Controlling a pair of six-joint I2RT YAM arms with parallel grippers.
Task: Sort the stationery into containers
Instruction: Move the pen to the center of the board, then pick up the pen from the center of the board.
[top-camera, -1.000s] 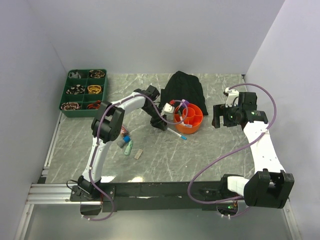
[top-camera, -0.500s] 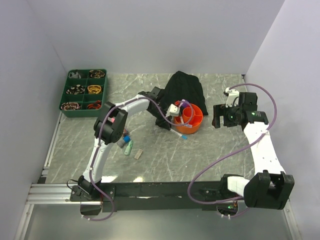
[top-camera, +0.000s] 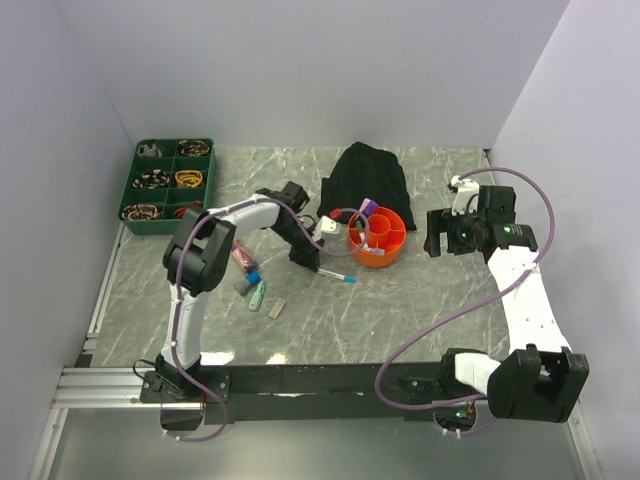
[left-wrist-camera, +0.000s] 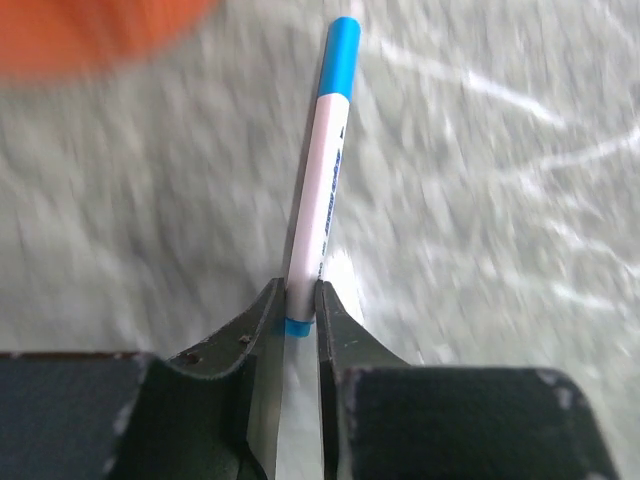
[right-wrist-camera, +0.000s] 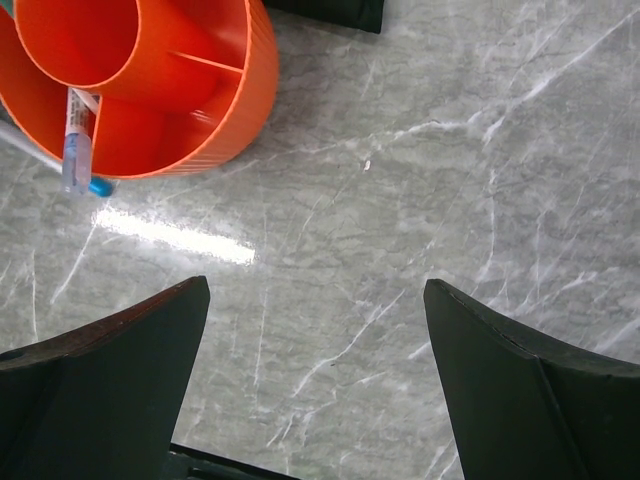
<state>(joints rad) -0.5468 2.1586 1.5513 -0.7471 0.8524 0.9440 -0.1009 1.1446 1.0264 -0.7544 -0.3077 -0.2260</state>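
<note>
Grey marble table (top-camera: 400, 320) walled on three sides. By the orange tub (top-camera: 378, 238) the left gripper (left-wrist-camera: 297, 300) clamps a blue-capped pen (left-wrist-camera: 322, 190); the right gripper (right-wrist-camera: 315, 290) gapes near the right wall (top-camera: 570, 100).

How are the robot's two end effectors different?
The left end effector is shut on a thin white pen with a blue cap; the right end effector is wide open and empty. The left one sits to the left of the round orange plastic tub, the right one to its right. Both are dark in colour.
</note>
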